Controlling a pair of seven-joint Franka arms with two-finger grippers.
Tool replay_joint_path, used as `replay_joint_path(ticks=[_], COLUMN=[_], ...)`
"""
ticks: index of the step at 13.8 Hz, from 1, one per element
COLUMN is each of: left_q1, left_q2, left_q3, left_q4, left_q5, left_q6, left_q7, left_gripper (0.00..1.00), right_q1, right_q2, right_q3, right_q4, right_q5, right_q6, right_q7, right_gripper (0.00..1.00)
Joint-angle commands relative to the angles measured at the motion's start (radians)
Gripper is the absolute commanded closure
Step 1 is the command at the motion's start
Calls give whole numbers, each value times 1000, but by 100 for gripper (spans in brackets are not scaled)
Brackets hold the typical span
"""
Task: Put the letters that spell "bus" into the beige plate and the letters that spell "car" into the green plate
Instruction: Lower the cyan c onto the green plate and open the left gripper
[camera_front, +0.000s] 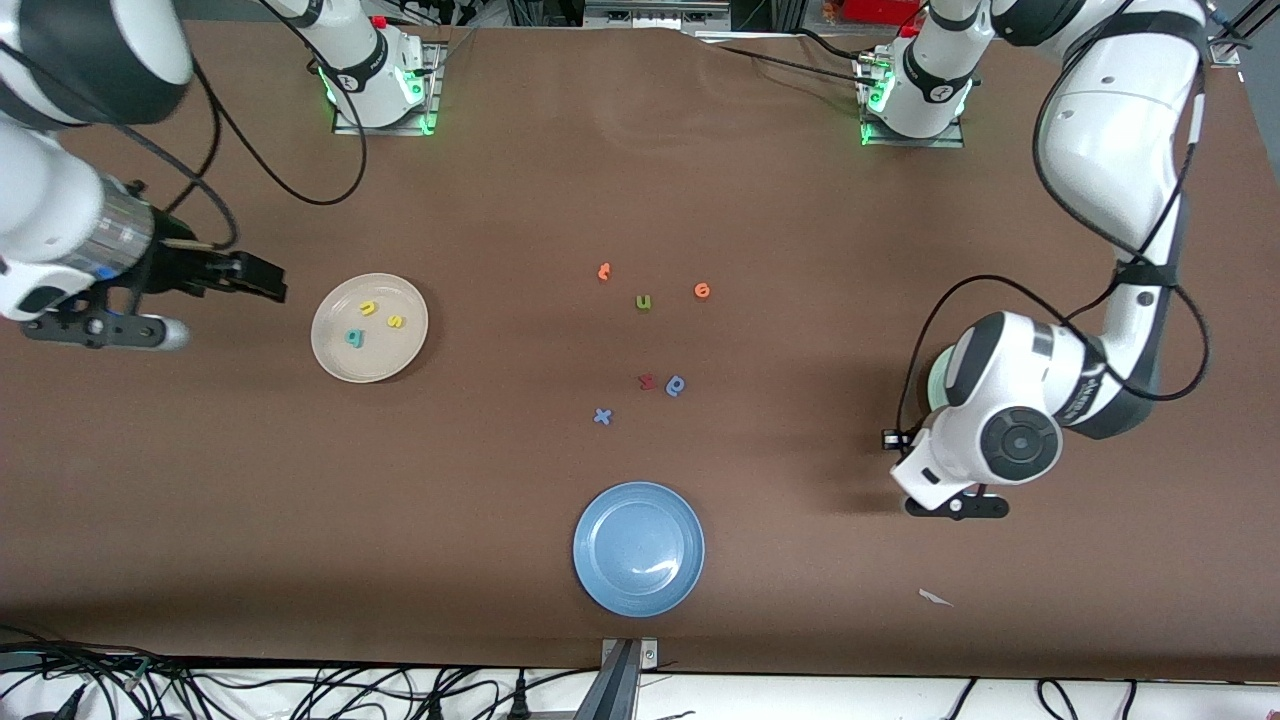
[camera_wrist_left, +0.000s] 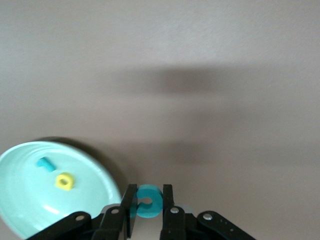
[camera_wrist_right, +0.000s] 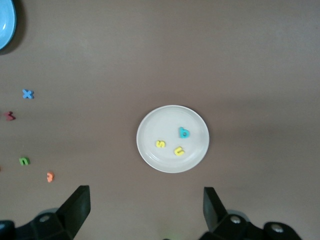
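Clerk: Item one: small teal foam letter c (camera_wrist_left: 149, 201). Condition?

Keeper: Judged very light, soft and slightly springy. It is not fragile, but it could squash or tilt under a hard pinch, and may cling to a pad on release. The best hold is across the two outer flanks of its curve, flat faces level, which is how it sits now.

Clerk: Location?

Keeper: Between the fingers of the left gripper (camera_wrist_left: 147, 205), over bare brown table just beside the rim of the round pale mint-green plate (camera_wrist_left: 20, 210). In the front view that plate lies at middle height toward the left arm's end, mostly hidden under the arm.

Clerk: Tool state, left?

Keeper: Jaws narrow, clamped on the c, one finger at each side. They touch nothing else.

Clerk: Contents of the green plate?

Keeper: A small teal hook-shaped r (camera_wrist_left: 45, 164) and a yellow a (camera_wrist_left: 64, 181), lying apart.

Clerk: Item two: round cream-beige plate (camera_front: 335, 350).

Keeper: At middle height toward the right arm's end. It holds a yellow u (camera_front: 367, 308), a yellow s (camera_front: 395, 321) and a teal b (camera_front: 354, 338).

Clerk: Tool state, right?

Keeper: The right gripper (camera_wrist_right: 145, 200) has its jaws spread wide and empty. It moves high above the table, away from the beige plate.
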Motion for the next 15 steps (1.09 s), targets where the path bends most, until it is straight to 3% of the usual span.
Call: replay_joint_path(ticks=[1, 3, 5, 7, 10, 11, 13, 15], left_q1=[58, 104, 128, 121, 109, 106, 104, 99], left_q2=[-130, -176, -255, -314, -333, -333, -333, -335], left_q3=[-4, -4, 14, 85, 154, 163, 168, 168], left_q4=[-162, -237, -383, -518, -629, -646, -641, -632], left_q5=[-1, 0, -3, -9, -17, -15, -17, -18], left_q6=[3, 36, 159, 306, 466, 484, 479, 471], left_q7=[80, 120, 188, 243, 295, 295, 312, 306], left_gripper=[92, 93, 93, 92, 84, 65, 1, 0], right_q1=[-137, -204, -223, -316, -337, -329, -309, -303], right_q2=[-140, -234, -279, -267, -242, -248, -248, -261], right_q3=[145, 240, 247, 271, 279, 279, 274, 276], right_q4=[-151, -266, -340, -313, -270, -272, -267, -264], right_q5=[-62, -145, -137, -34, -30, -50, -76, -76], right_q6=[17, 85, 175, 173, 152, 152, 160, 152], right_q7=[-42, -28, -27, -37, -48, -44, -45, -36], right_gripper=[0, 0, 0, 0, 0, 0, 0, 0])
